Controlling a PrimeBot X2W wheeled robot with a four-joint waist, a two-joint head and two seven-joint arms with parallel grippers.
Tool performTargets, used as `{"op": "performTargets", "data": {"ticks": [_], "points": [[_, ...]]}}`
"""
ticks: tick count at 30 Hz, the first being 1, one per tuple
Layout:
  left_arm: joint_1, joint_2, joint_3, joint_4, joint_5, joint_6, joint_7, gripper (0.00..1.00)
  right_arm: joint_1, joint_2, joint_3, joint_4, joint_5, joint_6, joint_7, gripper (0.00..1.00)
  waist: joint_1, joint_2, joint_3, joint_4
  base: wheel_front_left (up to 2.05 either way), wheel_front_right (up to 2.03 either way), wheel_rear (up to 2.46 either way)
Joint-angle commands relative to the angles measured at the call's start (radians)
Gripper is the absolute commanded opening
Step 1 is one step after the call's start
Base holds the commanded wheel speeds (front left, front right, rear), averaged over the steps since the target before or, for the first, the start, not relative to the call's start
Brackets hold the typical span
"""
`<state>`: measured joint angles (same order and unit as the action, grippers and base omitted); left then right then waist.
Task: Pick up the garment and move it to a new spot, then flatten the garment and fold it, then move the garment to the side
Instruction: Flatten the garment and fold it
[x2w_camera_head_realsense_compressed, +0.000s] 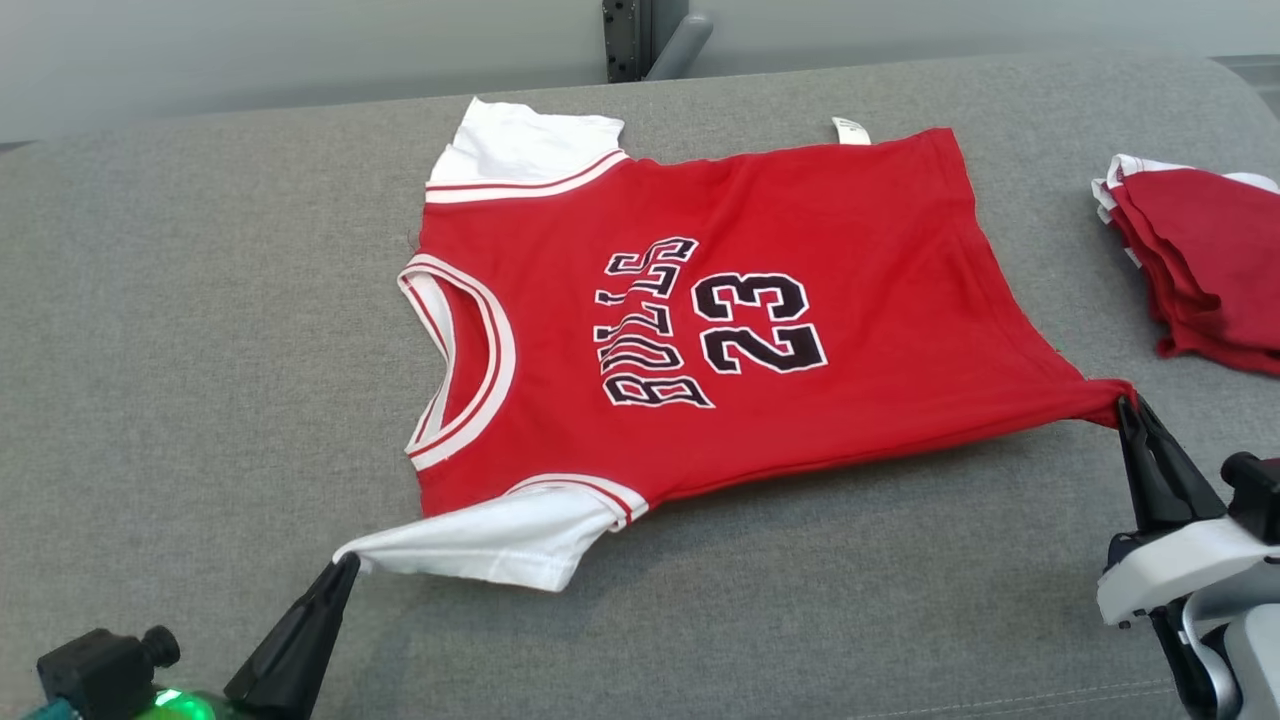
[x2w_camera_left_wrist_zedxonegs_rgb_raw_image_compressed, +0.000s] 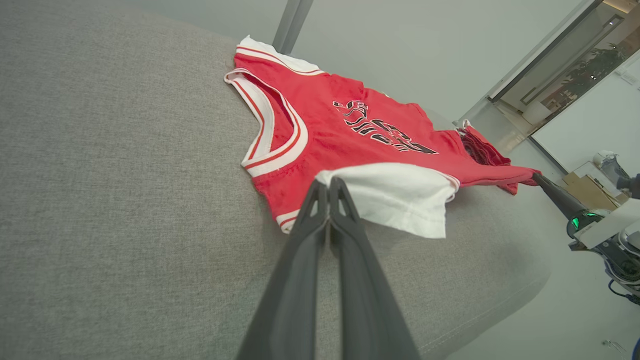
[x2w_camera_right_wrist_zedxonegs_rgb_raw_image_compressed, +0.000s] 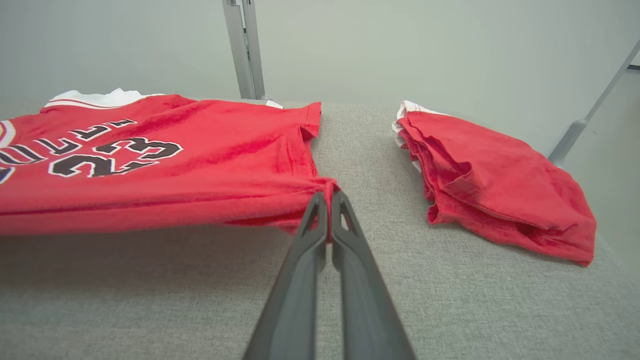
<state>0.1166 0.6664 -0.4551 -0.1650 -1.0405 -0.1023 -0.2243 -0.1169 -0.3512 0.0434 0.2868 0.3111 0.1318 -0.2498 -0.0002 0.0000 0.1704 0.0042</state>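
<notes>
We have the garment (x2w_camera_head_realsense_compressed: 700, 320), a red jersey with white sleeves, lying face up in the middle of the grey fabric-covered counter (x2w_camera_head_realsense_compressed: 200, 300), collar to the left and hem to the right. The left tool (x2w_camera_head_realsense_compressed: 345, 562) is closed tight on the tip of the near sleeve (x2w_camera_head_realsense_compressed: 490, 540), and the right tool (x2w_camera_head_realsense_compressed: 1125, 405) is closed tight on the near hem corner (x2w_camera_head_realsense_compressed: 1095, 398). Between them the near edge is drawn taut and raised a little off the counter, with a shadow under it. Our main worry is how little cloth each tool has: both pinch only the very tip of a corner. A harder pull apart, or a quick lift, could draw the fabric out from between the fingers, and that side would drop in a heap. The sleeve is also a loose flap, so we think pulling on it may stretch the sleeve rather than carry the body. If one arm leads the other, the near edge would skew and the fold would land crooked, or the far half would drag and wrinkle. To the right lies a pile of folded red clothes (x2w_camera_head_realsense_compressed: 1200, 260), near the right tool; a wide swing there could catch or disturb it.
</notes>
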Motion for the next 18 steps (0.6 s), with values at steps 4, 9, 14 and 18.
{"op": "performTargets", "data": {"ticks": [4,9,14,18], "points": [[-0.088,-0.032,-0.004,0.034,-0.001,0.012,0.023,0.0,-0.063,0.029,0.003,0.051,-0.02,-0.002,0.027,0.0,0.0002,0.0,0.022,-0.01,0.0,0.0,0.0],[-0.229,-0.078,-0.022,0.124,0.027,0.003,0.047,0.0,-0.158,0.073,-0.001,0.131,-0.051,-0.002,0.037,0.0,0.0002,0.0,0.056,-0.004,0.0,0.0,0.0],[-0.384,-0.128,-0.036,0.231,0.06,-0.013,0.031,0.0,-0.261,0.101,0.0,0.194,-0.08,-0.002,0.018,0.0,0.0002,0.0,0.105,0.003,0.0,0.0,0.0],[-0.487,-0.148,-0.041,0.302,0.094,-0.023,-0.003,0.0,-0.331,0.121,-0.017,0.235,-0.12,-0.002,0.001,0.0,0.0002,0.0,0.144,0.002,0.0,0.0,0.0]]}}
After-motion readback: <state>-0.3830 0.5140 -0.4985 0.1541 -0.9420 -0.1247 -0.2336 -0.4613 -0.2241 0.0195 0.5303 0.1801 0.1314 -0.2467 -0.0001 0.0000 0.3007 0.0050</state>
